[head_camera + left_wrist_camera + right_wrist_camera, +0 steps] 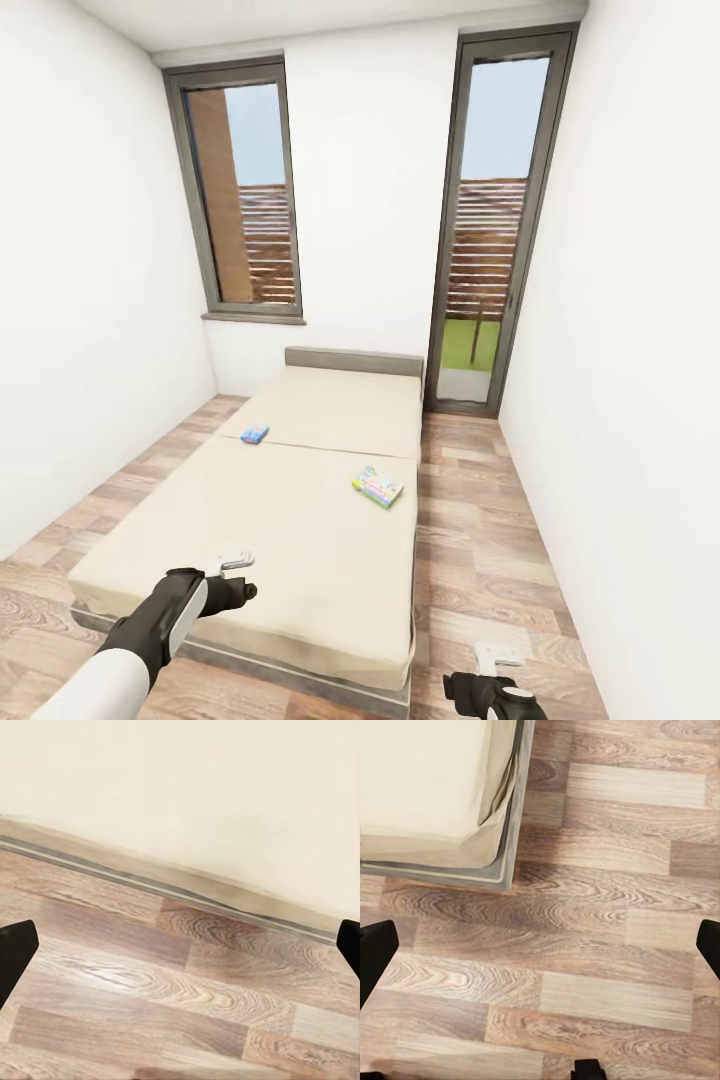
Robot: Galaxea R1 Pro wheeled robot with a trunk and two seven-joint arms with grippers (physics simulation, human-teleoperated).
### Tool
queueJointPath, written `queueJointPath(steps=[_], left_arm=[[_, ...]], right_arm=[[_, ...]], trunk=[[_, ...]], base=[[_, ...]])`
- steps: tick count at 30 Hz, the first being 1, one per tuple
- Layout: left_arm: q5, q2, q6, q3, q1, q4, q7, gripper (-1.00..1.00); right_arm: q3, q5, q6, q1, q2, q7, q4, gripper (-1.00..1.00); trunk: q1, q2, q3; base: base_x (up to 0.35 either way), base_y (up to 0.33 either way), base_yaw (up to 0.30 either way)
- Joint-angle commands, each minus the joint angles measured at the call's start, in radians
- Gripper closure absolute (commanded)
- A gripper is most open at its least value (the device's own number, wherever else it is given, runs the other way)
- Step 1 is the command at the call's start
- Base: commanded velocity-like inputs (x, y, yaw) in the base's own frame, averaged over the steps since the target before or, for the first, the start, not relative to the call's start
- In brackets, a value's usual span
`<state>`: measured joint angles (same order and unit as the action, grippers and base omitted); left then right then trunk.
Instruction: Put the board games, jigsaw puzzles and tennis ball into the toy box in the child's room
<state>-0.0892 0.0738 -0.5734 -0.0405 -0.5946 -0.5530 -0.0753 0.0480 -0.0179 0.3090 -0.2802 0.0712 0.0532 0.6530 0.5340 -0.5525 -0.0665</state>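
left gripper (237,561): jaws spread wide, nothing between them; in the left wrist view we see dark fingertips (15,952) at both edges, bare floor and the bed's side between. It hangs by the middle of the bed's near edge, about 7 o'clock in the head view.
right gripper (497,657): jaws wide apart, empty; hangs over the floor (607,945) just off the bed's near right corner, about 5 o'clock.
bed (290,520): cream cover, grey headboard at the far end, runs away from us toward 12 o'clock.
green-white game box (378,486): lies flat on the bed near its right edge, about 1 o'clock from the left gripper, well apart from both grippers.
blue game box (255,434): flat on the bed near the left edge, farther up, about 12 o'clock from the left gripper.
handling: we judge both boxes light, stiff, thin, probably slick-faced; flat on a soft cover, so little edge to catch.
grip spot: we'd pinch across a short or long edge, pressing one finger into the cover to get under; the green-white one looks closer to the right gripper.
toy box, table: out of frame here.
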Motion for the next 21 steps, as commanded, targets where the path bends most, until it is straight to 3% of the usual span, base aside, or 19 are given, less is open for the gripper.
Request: queueJointPath(steps=[1,13,21], left_arm=[[-0.009,0.0,-0.006,-0.002,-0.001,-0.001,0.0,-1.0],[-0.009,0.0,-0.006,-0.002,-0.001,-0.001,0.0,-1.0],[-0.009,-0.001,-0.005,-0.002,0.0,-0.001,0.001,-1.0]], right_arm=[[0.003,-0.002,0.005,0.0,0.001,0.002,0.002,-1.0],[0.003,-0.002,0.004,0.0,0.001,0.002,0.002,-1.0],[0.003,-0.002,0.004,0.0,0.001,0.002,0.002,-1.0]], trunk=[[-0.003,0.005,0.001],[-0.049,0.089,0.039],[-0.049,0.089,0.039]], base=[[0.0,0.0,0.0],[0.0,0.0,0.0],[0.001,0.0,0.0]])
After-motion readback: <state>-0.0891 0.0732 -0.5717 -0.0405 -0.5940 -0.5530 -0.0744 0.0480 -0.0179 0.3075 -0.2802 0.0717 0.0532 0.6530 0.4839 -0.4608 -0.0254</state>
